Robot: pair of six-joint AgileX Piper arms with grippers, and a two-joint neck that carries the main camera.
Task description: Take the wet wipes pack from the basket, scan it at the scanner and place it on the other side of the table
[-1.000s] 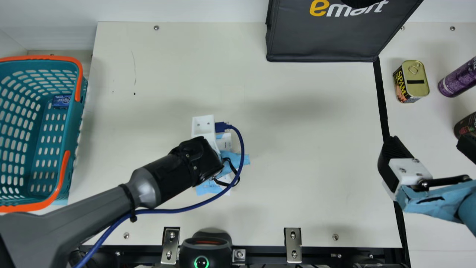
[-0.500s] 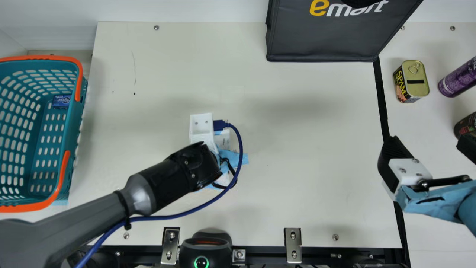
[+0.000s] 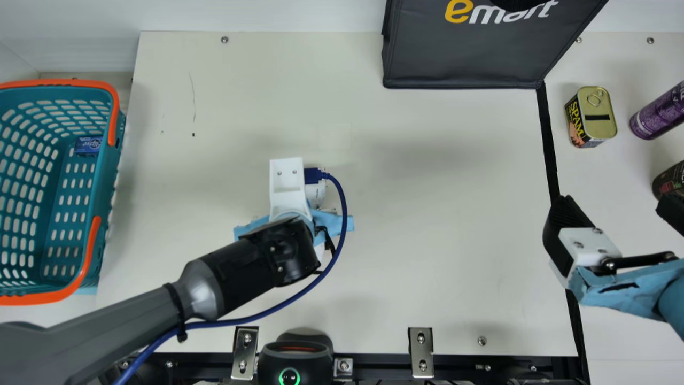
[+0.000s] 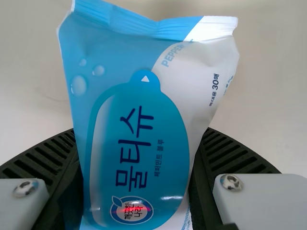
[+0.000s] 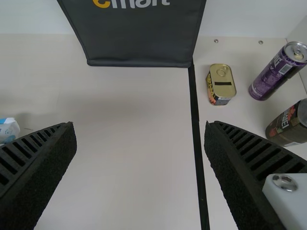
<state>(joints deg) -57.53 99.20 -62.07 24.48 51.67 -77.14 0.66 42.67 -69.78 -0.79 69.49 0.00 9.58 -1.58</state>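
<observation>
L wrist view: pack [image 4: 136, 120] lengthwise outwd

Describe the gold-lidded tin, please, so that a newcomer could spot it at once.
Find the dark bag at the main view's top and the black strip below it. Right of that strip sits the tin, squat and boxy, unlike the two round cans farther right.

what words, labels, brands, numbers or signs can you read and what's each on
"emart": dark grey fabric bag
"SPAM": gold-topped rectangular tin
"물티슈": blue-and-white plastic wipes pack
"PEPPER", running on unclearly: same pack
"30매": same pack
"깨끗한 나라": same pack, oval badge
White triangle: same pack, tab
Too small, blurred or partial: the pack's finer print, and labels on the purple metal can, dark cylindrical can and small blue box in the teal plastic basket
</observation>
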